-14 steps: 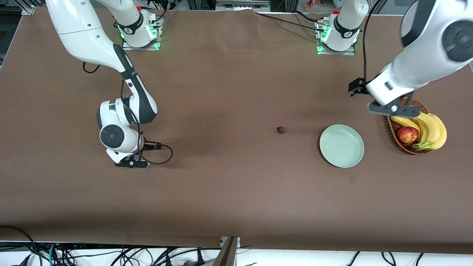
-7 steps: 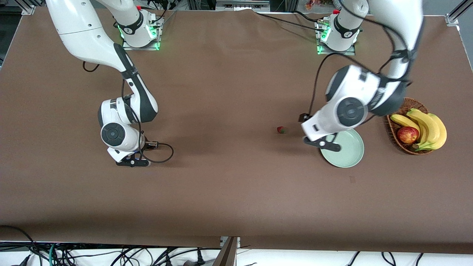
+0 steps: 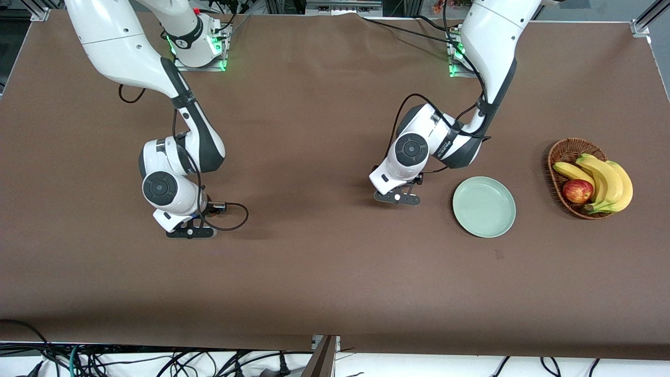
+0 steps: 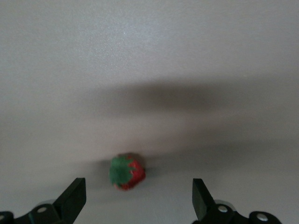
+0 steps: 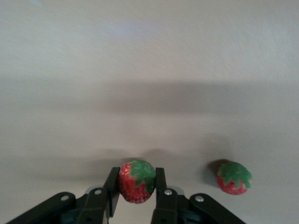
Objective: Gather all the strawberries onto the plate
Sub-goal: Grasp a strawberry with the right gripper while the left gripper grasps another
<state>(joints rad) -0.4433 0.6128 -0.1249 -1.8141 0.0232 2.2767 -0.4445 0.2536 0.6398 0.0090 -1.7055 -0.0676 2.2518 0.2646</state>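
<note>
Meanwhile the right gripper, well apart from the empty plate toward the right arm's end, pinches one strawberry beside another, and the left gripper, fingers spread over a third berry beside the plate, likely must descend and close.

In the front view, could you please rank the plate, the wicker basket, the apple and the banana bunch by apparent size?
Largest to smallest:
1. Wicker basket and plate, too alike to rank
2. Banana bunch
3. Apple
</note>
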